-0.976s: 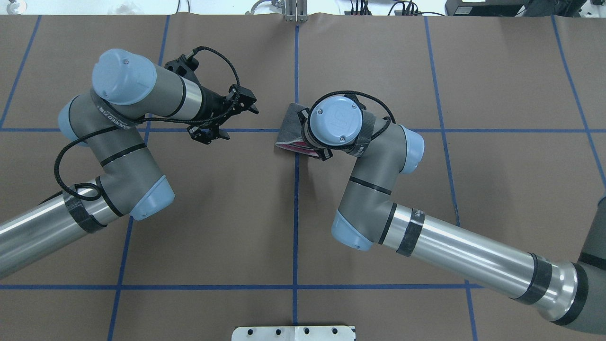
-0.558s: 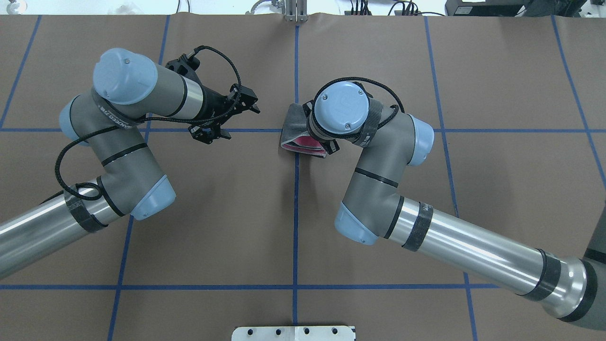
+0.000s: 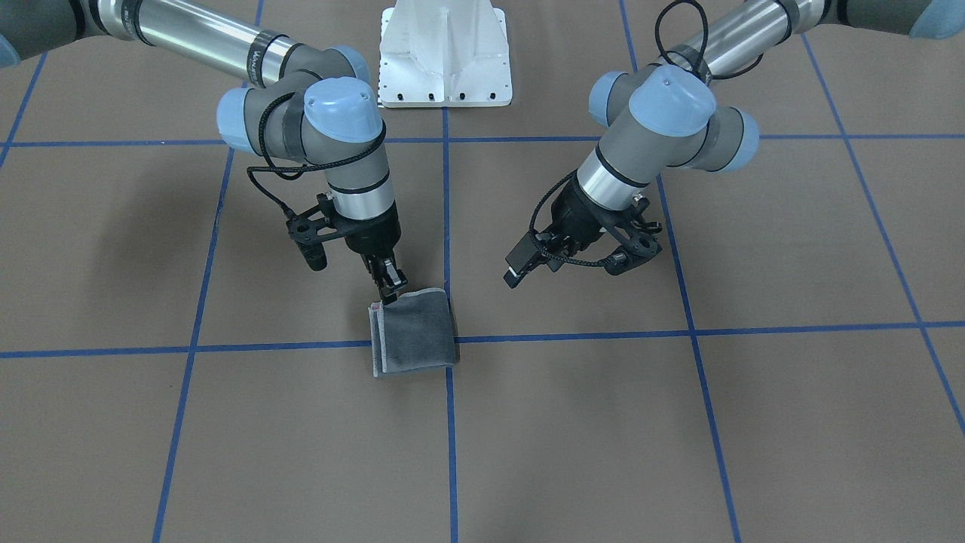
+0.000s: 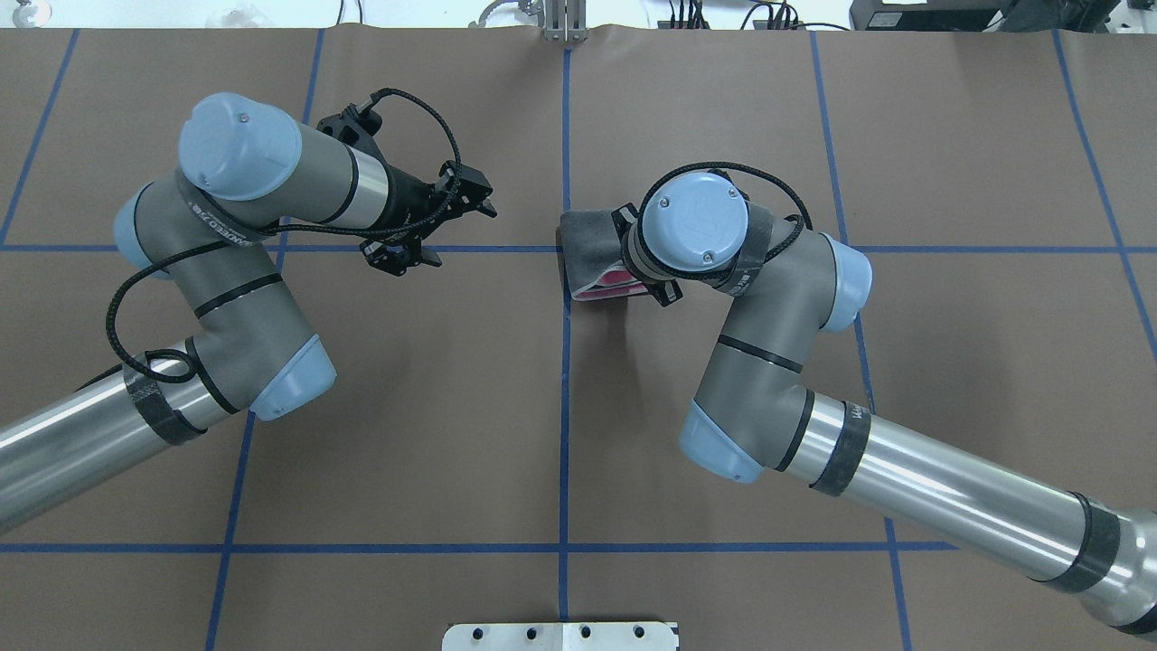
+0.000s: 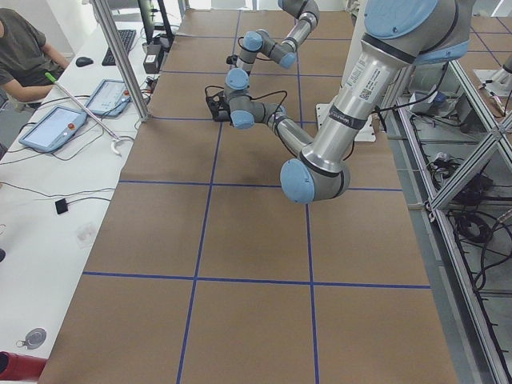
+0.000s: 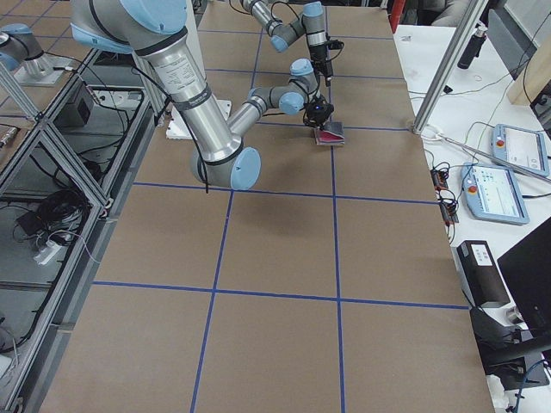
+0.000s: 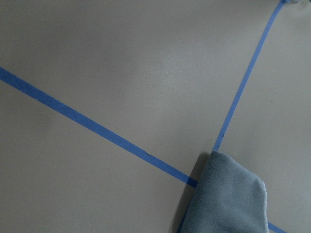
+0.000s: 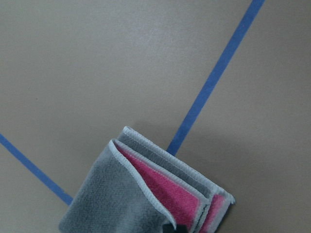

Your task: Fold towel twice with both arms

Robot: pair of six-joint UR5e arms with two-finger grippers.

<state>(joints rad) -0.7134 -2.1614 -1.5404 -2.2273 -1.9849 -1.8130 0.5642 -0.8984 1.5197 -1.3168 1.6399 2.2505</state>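
Towel (image 3: 418,335) — corner pinched in right gripper (image 3: 390,292).

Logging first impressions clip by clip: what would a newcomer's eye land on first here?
The towel draws the eye. It is folded small, grey outside with pink layers showing at its open edge, and lies at the centre crossing of the blue tape lines. The right end effector pinches one corner of it, while the left end effector hangs off to the side, touching nothing.
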